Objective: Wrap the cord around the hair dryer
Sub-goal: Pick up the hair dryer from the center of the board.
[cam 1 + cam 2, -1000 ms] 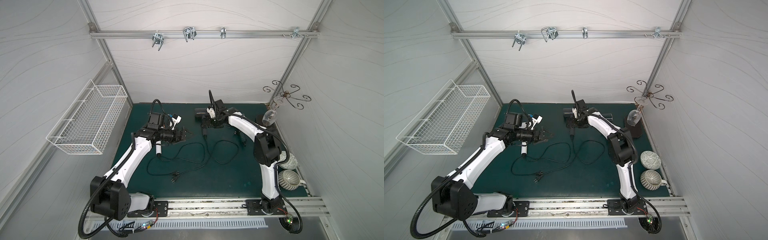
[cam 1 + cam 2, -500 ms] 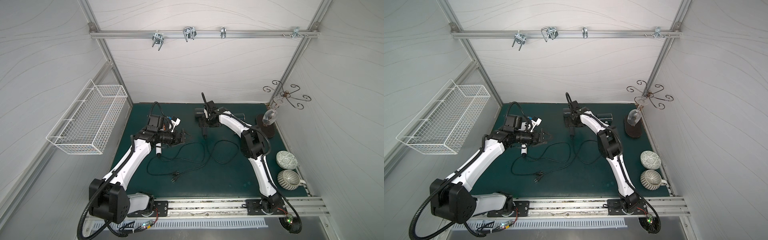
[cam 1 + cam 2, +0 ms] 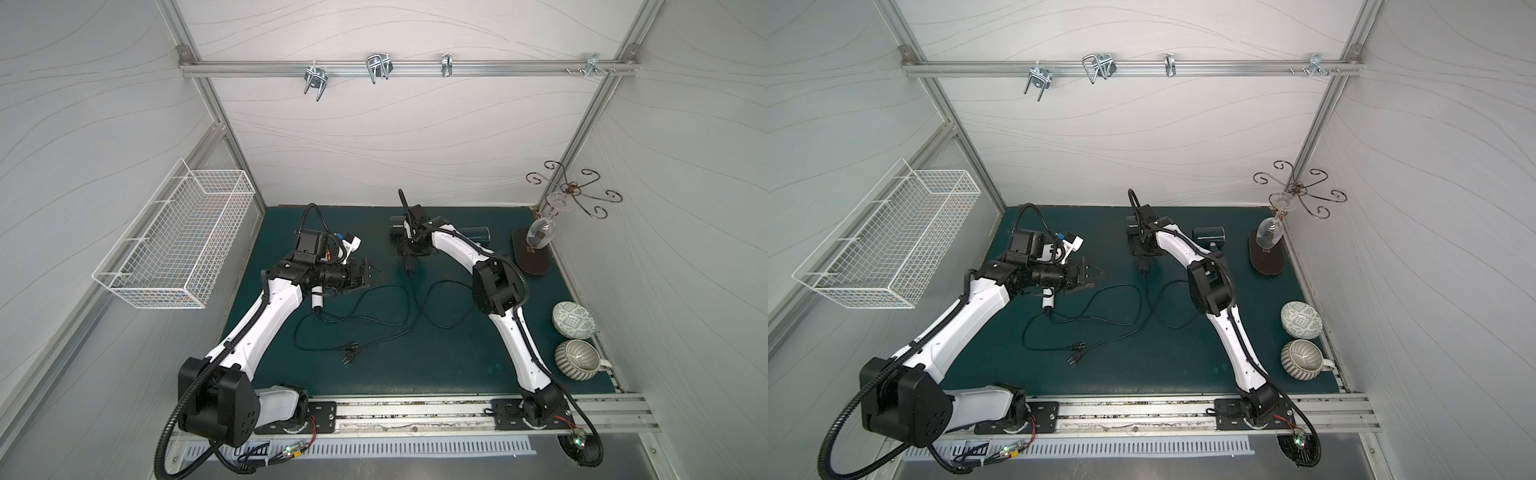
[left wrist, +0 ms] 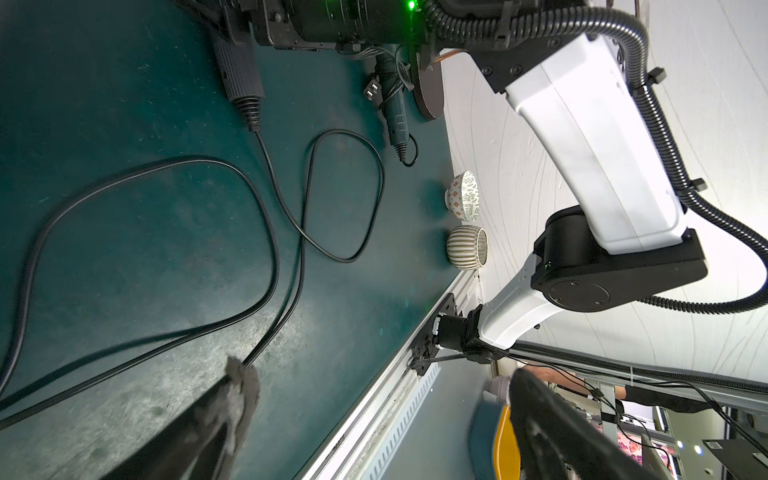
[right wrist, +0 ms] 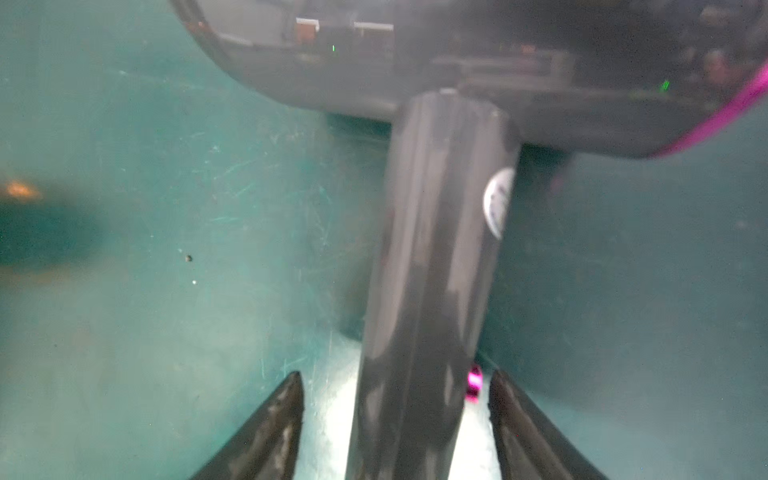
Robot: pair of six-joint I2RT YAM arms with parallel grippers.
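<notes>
The right gripper has its jaws partly open around the handle of the hair dryer, with a little gap on each side. The hair dryer lies at the back of the bench. The left gripper is wide open and holds nothing. The loose cord lies in loops right by it. A bowl and a cup stand well off to the right.
</notes>
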